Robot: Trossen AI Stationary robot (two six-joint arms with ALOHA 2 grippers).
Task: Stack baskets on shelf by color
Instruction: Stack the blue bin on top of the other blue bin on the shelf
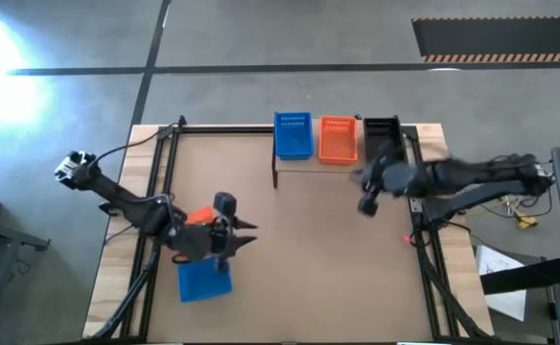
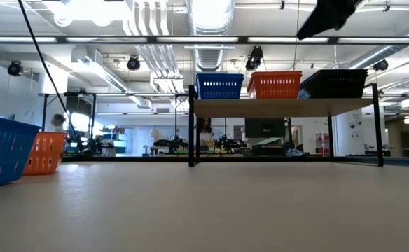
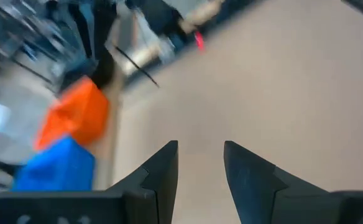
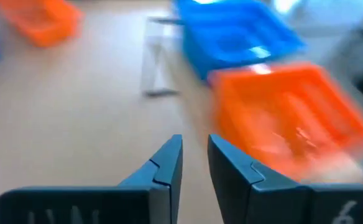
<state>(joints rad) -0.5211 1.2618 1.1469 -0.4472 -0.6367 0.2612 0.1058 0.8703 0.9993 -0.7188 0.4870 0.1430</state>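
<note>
The shelf (image 1: pixel 290 165) stands at the table's far edge and carries blue (image 1: pixel 293 135), orange (image 1: pixel 338 139) and black (image 1: pixel 382 134) baskets side by side; the low view shows them on its plank (image 2: pixel 281 106). An orange basket (image 1: pixel 199 216) and a blue basket (image 1: pixel 203 281) rest on the table at the near left. My left gripper (image 1: pixel 249 235) is open and empty just right of them. My right gripper (image 1: pixel 366 202) hovers in front of the shelf's right end, narrowly open and empty.
The wide middle of the wooden tabletop (image 1: pixel 309 259) lies bare between the two arms. The shelf's dark legs (image 2: pixel 192 126) stand at the far edge. The table's dark frame rails (image 1: pixel 424 259) run along its left and right sides.
</note>
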